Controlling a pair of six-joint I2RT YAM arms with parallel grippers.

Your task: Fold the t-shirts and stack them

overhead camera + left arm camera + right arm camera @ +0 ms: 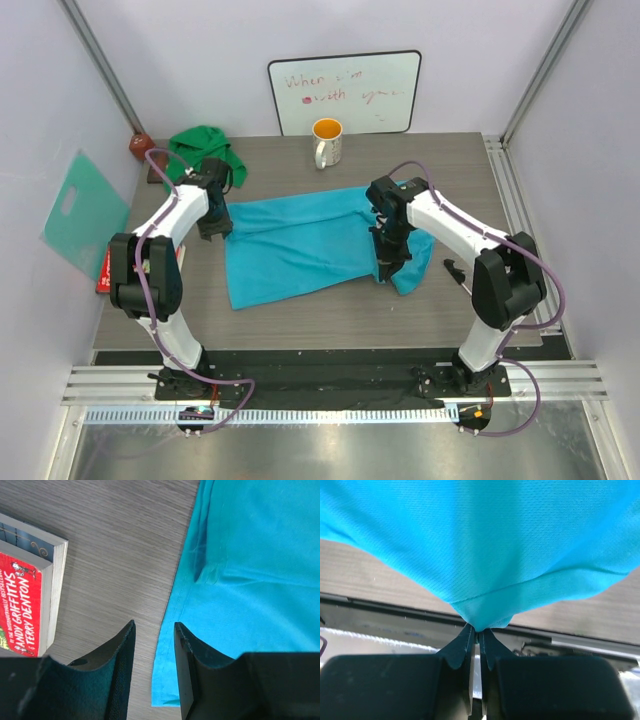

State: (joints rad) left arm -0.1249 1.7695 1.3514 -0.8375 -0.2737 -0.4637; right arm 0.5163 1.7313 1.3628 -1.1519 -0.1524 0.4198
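Note:
The turquoise t-shirt [300, 245] lies spread across the middle of the table. The green t-shirt [205, 148] is crumpled at the back left. My right gripper [386, 268] is at the turquoise shirt's near right part. In the right wrist view this gripper [477, 629] is shut on a pinched bit of the turquoise cloth [485, 540]. My left gripper [214, 232] hangs at the shirt's left edge. Its open fingers [154, 627] straddle the hem of the turquoise shirt [250, 555], with bare table and the hem edge between them and nothing gripped.
An orange-lined mug [327, 142] and a whiteboard [345, 92] stand at the back. A red book [25, 605] lies left of the left gripper. A mint plastic sheet [82, 212] leans on the left wall. A small dark object [455, 270] lies right of the shirt.

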